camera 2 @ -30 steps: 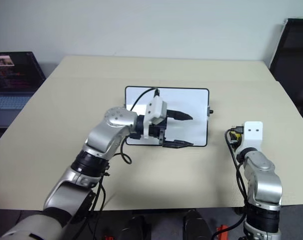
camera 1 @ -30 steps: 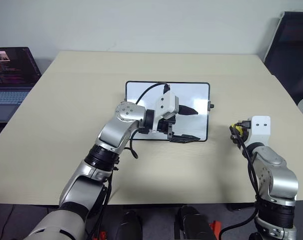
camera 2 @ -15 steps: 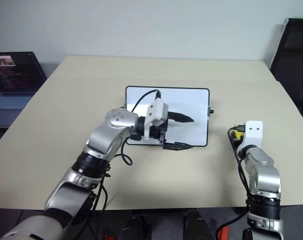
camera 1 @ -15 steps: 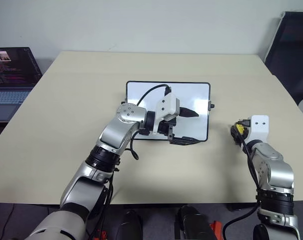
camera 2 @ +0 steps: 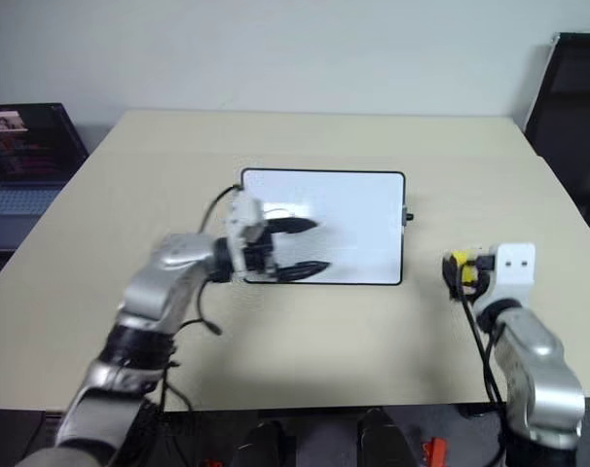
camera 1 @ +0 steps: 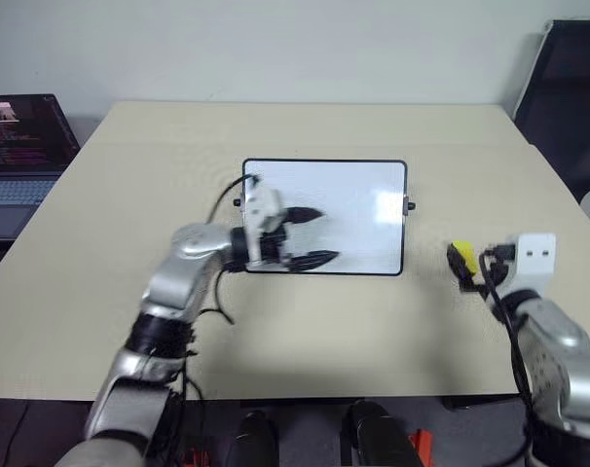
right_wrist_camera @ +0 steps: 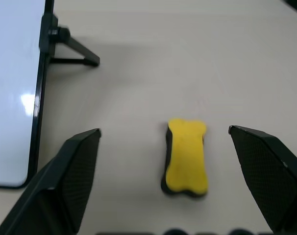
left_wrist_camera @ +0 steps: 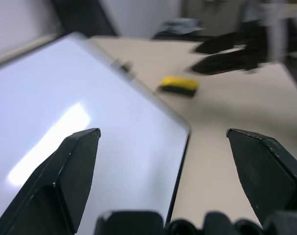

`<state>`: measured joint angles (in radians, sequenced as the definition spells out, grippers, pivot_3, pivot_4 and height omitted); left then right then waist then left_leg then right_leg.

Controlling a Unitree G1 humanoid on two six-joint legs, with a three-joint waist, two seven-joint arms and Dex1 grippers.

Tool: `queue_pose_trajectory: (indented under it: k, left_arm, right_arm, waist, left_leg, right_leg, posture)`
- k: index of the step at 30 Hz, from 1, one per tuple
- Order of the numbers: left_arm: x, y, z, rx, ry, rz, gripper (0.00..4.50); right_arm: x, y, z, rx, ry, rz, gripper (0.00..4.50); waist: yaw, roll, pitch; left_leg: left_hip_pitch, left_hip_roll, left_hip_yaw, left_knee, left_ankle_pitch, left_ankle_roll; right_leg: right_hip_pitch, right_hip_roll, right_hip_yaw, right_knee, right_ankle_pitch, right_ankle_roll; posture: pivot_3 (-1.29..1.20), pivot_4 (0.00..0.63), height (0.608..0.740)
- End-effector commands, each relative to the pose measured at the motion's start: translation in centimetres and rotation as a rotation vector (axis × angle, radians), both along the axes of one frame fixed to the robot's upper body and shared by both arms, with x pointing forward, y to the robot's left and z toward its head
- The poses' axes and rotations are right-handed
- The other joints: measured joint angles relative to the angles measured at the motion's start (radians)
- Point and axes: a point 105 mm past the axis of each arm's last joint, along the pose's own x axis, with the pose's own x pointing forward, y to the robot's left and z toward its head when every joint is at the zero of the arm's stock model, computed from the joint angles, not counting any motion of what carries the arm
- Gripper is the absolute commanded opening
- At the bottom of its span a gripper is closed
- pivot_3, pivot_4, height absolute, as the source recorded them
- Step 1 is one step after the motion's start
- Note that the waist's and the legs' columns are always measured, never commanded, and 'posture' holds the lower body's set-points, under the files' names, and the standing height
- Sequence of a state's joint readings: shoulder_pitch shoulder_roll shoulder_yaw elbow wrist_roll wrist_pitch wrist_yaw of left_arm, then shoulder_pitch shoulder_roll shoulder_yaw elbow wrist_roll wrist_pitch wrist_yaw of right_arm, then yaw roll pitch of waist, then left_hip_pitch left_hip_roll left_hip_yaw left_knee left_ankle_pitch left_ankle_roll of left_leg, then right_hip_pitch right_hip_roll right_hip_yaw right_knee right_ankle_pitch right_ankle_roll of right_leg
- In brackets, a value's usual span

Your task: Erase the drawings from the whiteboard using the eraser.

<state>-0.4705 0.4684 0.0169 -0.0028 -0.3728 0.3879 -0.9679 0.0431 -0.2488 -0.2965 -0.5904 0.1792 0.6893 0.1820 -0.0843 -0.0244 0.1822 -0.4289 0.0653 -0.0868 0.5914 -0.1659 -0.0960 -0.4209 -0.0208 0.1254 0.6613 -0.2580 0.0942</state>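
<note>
Eraser (right_wrist_camera: pixel 186 156) lies free on bare table (camera 1: pixel 373 321) beside whiteboard (camera 1: pixel 353 209)'s edge, between right gripper (right_wrist_camera: pixel 178 196)'s spread fingers; left gripper (camera 1: pixel 310 236) apart.

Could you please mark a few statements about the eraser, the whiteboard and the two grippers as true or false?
1. The eraser lies on the table, apart from the whiteboard. True.
2. The right gripper is clamped shut on the eraser. False: its fingers stand wide open either side of the eraser, not touching it.
3. The left gripper is open over the whiteboard. True.
4. Bold red drawings cover the whiteboard. False: its visible surface looks plain white with only light glare.
5. The eraser sits on the whiteboard's left side. False: it is on the table to the board's right, near the right gripper.
</note>
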Motion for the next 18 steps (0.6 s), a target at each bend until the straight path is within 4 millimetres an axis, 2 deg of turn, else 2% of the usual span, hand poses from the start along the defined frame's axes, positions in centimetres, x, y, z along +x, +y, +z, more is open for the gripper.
queue_pose_trajectory:
  k: [1,3,4,9,12,14,18]
  left_arm:
    - [-0.7,2.2,1.9,-0.148,-0.048,0.220,4.50]
    - [-1.6,5.1,0.7,-0.196,-0.072,0.462,4.50]
    - [-1.9,5.2,0.4,-0.201,-0.082,0.529,4.50]
    - [-4.2,10.0,-2.5,-0.162,-0.103,0.932,4.50]
    - [-5.3,11.1,-4.6,-0.128,-0.051,1.021,4.50]
    - [-5.9,12.0,-6.1,-0.111,0.006,1.083,4.50]
    - [-6.0,11.7,-6.8,-0.101,0.030,1.092,4.50]
  right_arm:
    - [-1.1,0.2,1.6,-0.072,-0.176,-0.032,4.48]
    - [-1.8,0.2,-0.4,-0.080,-0.168,-0.061,4.48]
    - [-1.9,-0.4,-1.0,-0.087,-0.160,-0.070,4.48]
    - [-3.4,0.2,-1.1,0.064,-0.213,0.003,4.48]
    - [-3.9,0.4,-1.5,0.100,-0.200,0.021,4.48]
    - [-4.2,0.3,-2.0,0.085,-0.175,0.021,4.48]
    - [-4.4,-0.6,-2.7,0.067,-0.142,0.006,4.48]
  waist:
    - [0.003,0.000,0.000]
    - [0.005,-0.001,-0.001]
    - [0.005,-0.002,-0.001]
    - [0.007,-0.005,-0.001]
    - [0.004,-0.005,-0.001]
    - [0.004,-0.004,-0.001]
    - [0.004,-0.008,-0.003]
  left_leg:
    - [0.000,0.000,0.000,0.001,0.000,0.000]
    - [-0.001,-0.001,0.001,0.003,0.000,0.000]
    - [0.001,-0.001,0.002,0.003,0.000,-0.001]
    - [0.012,-0.001,0.003,0.003,0.000,-0.001]
    - [0.014,-0.001,0.003,0.003,-0.003,-0.006]
    - [0.013,0.000,0.003,0.003,-0.004,-0.008]
    - [0.011,-0.002,0.008,0.004,-0.005,-0.008]
  right_leg:
    - [0.000,0.000,0.000,-0.001,0.000,0.000]
    - [0.001,-0.001,0.000,-0.002,-0.002,-0.005]
    - [0.003,-0.002,0.001,-0.003,-0.001,-0.006]
    - [0.013,-0.002,0.002,-0.005,-0.001,-0.007]
    - [0.013,-0.002,0.003,-0.006,-0.001,-0.008]
    - [0.010,-0.002,0.002,-0.015,-0.001,-0.008]
    - [0.010,-0.009,0.003,-0.022,-0.001,-0.008]
  posture:
    - [0.00,0.150,0.740]
    - [0.00,0.150,0.740]
    - [0.00,0.150,0.740]
    - [0.00,0.150,0.740]
    - [0.00,0.150,0.740]
    - [0.00,0.150,0.740]
    - [0.00,0.150,0.740]
